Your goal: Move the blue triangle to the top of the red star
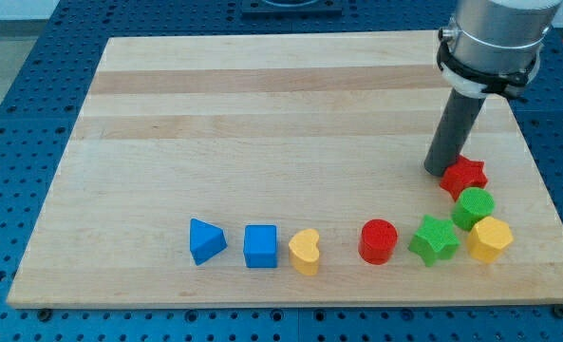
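Observation:
The blue triangle (206, 240) lies on the wooden board near the view's bottom, left of centre. The red star (464, 176) lies at the view's right. My tip (441, 169) rests on the board just left of the red star, touching or almost touching its upper left edge. The blue triangle is far to the left of my tip, with several blocks between them.
A blue cube (260, 246) and a yellow heart (305, 252) sit right of the triangle. A red cylinder (378, 241), a green star (434, 239), a green cylinder (474, 207) and a yellow block (489, 238) cluster below the red star. The board's right edge (537, 180) is close.

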